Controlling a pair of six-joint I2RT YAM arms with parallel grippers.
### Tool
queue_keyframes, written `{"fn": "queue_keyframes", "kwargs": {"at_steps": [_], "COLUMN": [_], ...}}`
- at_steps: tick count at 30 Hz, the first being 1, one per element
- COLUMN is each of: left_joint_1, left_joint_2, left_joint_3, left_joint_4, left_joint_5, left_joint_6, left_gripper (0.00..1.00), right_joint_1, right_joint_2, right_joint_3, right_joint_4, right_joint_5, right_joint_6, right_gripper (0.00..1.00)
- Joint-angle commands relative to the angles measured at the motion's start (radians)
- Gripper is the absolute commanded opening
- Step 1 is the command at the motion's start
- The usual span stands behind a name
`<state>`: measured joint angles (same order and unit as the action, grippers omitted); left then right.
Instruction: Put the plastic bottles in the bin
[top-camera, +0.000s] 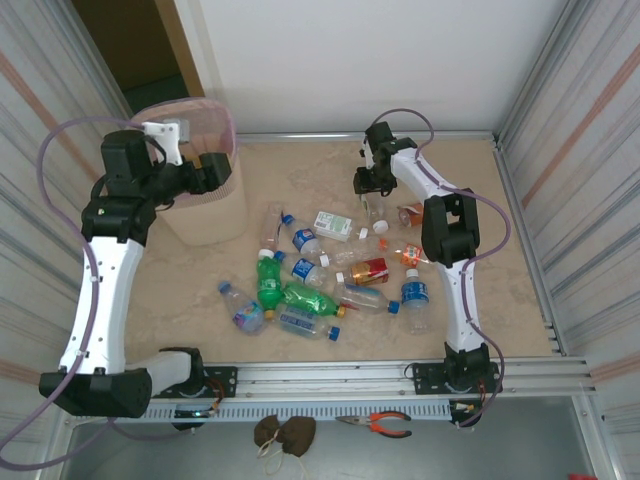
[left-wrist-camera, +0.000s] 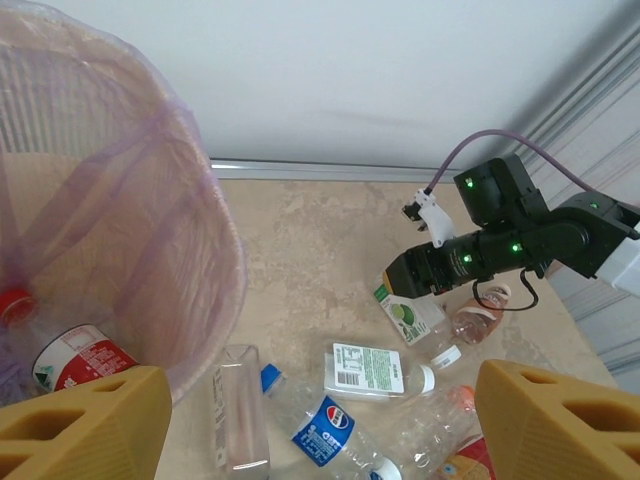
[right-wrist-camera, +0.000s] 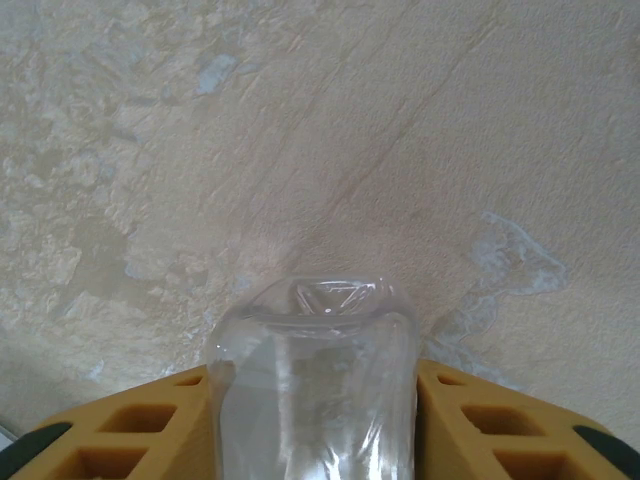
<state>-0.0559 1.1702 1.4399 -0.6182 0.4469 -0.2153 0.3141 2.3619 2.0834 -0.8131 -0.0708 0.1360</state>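
Observation:
Several plastic bottles lie scattered mid-table, clear, green and red-labelled. The pale pink bin stands at the far left; a red-labelled bottle lies inside its liner. My left gripper hangs beside the bin's rim, open and holding nothing, with its yellow fingers wide apart over a white-labelled bottle and a Pepsi bottle. My right gripper is low at the far middle, its fingers pressed against both sides of a clear bottle with a lime label.
Corrugated metal walls close in both sides and a white wall stands behind. A metal rail runs along the near edge. Orange-handled pliers and a dark lump lie on the ledge below it.

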Motion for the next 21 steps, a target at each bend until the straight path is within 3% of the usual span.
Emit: {"fn": "queue_keyframes", "kwargs": {"at_steps": [1, 11, 21], "left_joint_1": [-0.011, -0.056, -0.116], "left_joint_2": [-0.030, -0.069, -0.134], "left_joint_3": [-0.009, -0.046, -0.142], "left_joint_4": [0.043, 0.143, 0.418], "left_joint_5": [0.022, 0.059, 0.186], "left_joint_6": [-0.017, -0.013, -0.027], "left_gripper": [0.80, 0.79, 0.77], "right_joint_1": [0.008, 0.003, -0.023], "right_joint_2": [-0.005, -0.172, -0.518], "right_joint_3": [0.032, -0.005, -0.194], "right_joint_4": [-0.026, -0.004, 0.152], "right_joint_5": [0.022, 0.003, -0.187], "right_joint_6": [-0.019, 0.009, 0.099], "right_gripper": [0.40, 0.36, 0.34]}}
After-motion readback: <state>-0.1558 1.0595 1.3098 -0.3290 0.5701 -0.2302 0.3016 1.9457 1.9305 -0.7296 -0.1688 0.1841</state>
